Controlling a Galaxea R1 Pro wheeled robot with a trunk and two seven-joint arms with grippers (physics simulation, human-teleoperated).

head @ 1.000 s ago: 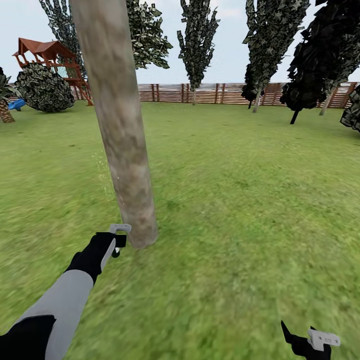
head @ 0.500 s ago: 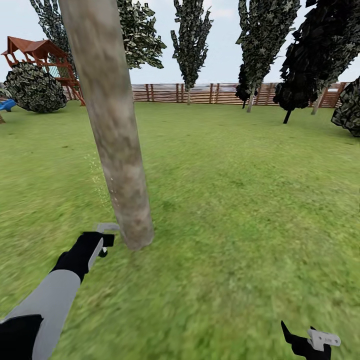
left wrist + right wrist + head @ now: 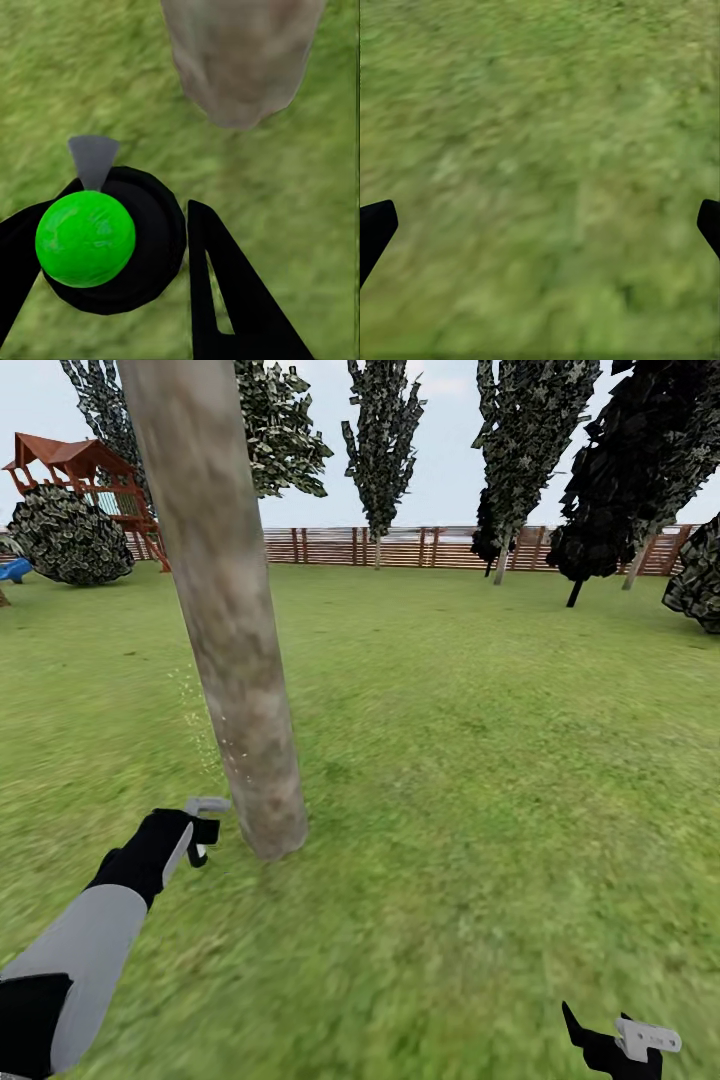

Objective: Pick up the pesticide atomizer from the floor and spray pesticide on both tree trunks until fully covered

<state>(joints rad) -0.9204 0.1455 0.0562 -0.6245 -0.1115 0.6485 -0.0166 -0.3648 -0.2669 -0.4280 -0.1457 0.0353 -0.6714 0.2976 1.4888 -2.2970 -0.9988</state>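
Holding the pesticide atomizer (image 3: 105, 240) between its fingers, the left tool (image 3: 200, 828) is just beside the base of the tree trunk (image 3: 230, 620). Pesticide (image 3: 205, 735) specks float by the bark. Right tool (image 3: 540, 225) is spread wide over grass (image 3: 480, 760).

A red-roofed wooden playset (image 3: 85, 475) stands behind a round dark bush (image 3: 72, 547).
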